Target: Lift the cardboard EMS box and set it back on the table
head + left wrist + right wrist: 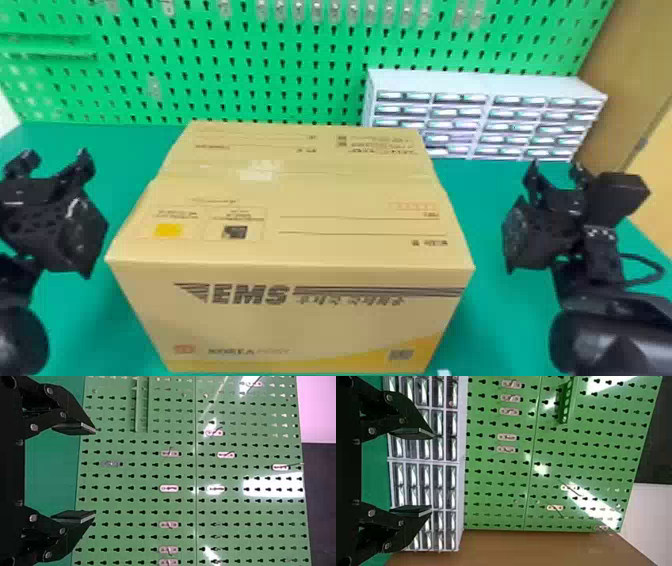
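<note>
With the left gripper [95,472] and right gripper [432,472] wide and empty, the box [320,320] rests on the table [475,192], lift and return either wholly left or already done.

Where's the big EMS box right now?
In the head view, the cardboard EMS box sits on the green table in front of the pegboard, between the left gripper and the right gripper, touching neither.
</note>
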